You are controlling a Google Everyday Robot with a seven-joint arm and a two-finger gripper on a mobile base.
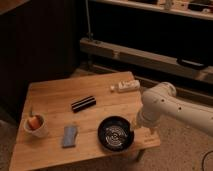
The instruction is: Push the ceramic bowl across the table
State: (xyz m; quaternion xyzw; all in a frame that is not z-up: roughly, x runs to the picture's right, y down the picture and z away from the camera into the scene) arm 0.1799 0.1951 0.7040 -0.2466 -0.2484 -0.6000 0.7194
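The ceramic bowl (115, 134) is wide, shallow and glossy black with pale rings inside. It sits near the front right corner of the light-brown wooden table (55, 97). My white arm comes in from the right. My gripper (134, 127) hangs at the bowl's right rim, close to it or touching it; I cannot tell which. The arm's wrist hides most of the gripper.
A white cup with orange contents (36, 125) stands at the front left. A blue-grey sponge (70, 136) lies left of the bowl. A black bar (83, 103) lies mid-table. A white bottle (127, 85) lies at the back right edge. A metal shelf rail runs behind.
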